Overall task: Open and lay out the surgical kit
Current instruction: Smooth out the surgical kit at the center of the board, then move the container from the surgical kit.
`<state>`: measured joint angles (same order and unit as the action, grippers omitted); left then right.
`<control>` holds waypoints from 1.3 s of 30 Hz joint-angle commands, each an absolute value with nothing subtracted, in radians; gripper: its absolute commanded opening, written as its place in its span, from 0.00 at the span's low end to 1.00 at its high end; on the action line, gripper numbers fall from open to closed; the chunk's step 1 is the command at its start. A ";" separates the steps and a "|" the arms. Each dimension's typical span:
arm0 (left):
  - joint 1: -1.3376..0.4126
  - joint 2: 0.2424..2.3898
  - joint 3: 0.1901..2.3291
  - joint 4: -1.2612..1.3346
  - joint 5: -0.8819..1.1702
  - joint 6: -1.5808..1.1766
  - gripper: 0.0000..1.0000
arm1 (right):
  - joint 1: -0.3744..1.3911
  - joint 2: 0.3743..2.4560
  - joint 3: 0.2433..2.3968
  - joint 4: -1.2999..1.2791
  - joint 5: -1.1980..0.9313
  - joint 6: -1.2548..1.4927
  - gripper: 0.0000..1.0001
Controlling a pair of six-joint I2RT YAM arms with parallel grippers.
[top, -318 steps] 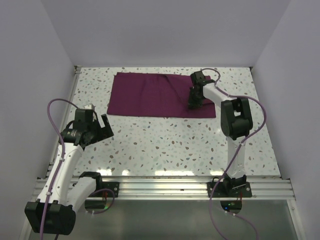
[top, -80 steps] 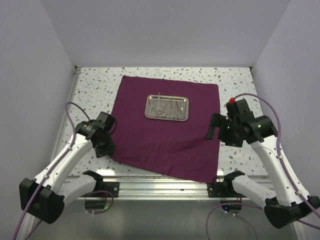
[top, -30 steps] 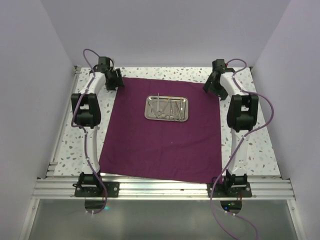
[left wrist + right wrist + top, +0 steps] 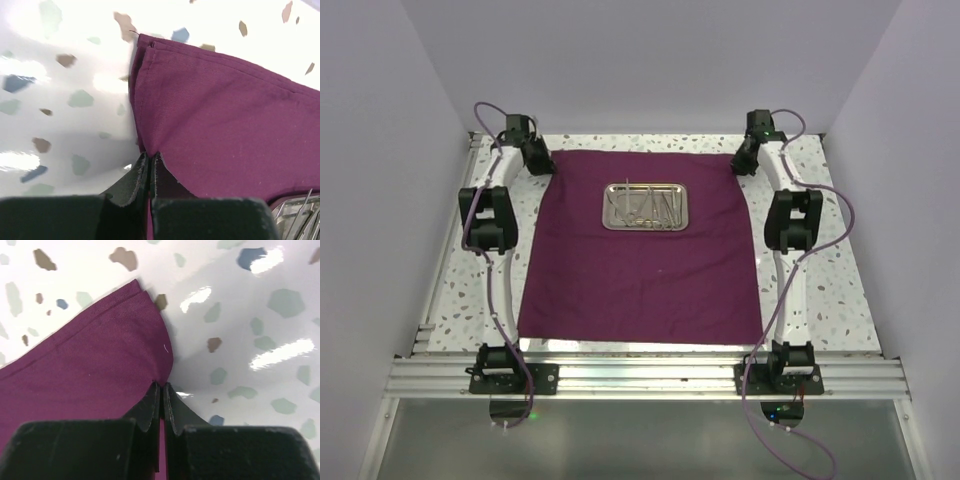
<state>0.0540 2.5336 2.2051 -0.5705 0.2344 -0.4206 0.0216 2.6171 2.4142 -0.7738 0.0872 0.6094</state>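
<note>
The dark purple cloth wrap (image 4: 640, 270) lies spread flat on the table. The shiny steel tray (image 4: 645, 206) sits on its far half with several thin silver instruments (image 4: 650, 208) in it. My left gripper (image 4: 538, 163) is at the cloth's far left corner, shut on the cloth edge (image 4: 145, 145). My right gripper (image 4: 741, 162) is at the far right corner, shut on the cloth edge (image 4: 160, 377). A tray corner with instrument tips (image 4: 297, 207) shows in the left wrist view.
The speckled white table (image 4: 820, 270) is bordered by white walls at the back and sides. A metal rail (image 4: 640, 375) with both arm bases runs along the near edge. Both arms stretch far along the cloth's sides.
Both grippers have moved farther back with the cloth's far corners. The cloth and the tray on it have shifted toward the back wall, and the cloth lies flatter.
</note>
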 commanded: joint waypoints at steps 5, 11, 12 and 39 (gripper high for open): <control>0.170 2.565 2.316 -0.506 0.164 -0.462 0.00 | 0.011 2.671 2.445 -0.736 0.086 0.615 0.00; 0.170 2.445 2.129 -0.463 0.180 -0.466 0.68 | 0.008 2.611 2.373 -0.678 0.061 0.592 0.98; 0.167 2.421 2.105 -0.457 0.173 -0.465 0.84 | 0.009 2.570 2.353 -0.667 0.054 0.580 0.98; -0.221 2.128 1.721 -0.465 0.019 -0.317 0.84 | 0.101 1.631 1.276 -0.617 0.055 0.485 0.98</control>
<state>-0.1860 2.1296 1.7241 -0.3161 0.1768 -0.3786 0.1059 1.7187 1.2942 -0.5919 0.0566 0.5240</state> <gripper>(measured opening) 0.868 0.981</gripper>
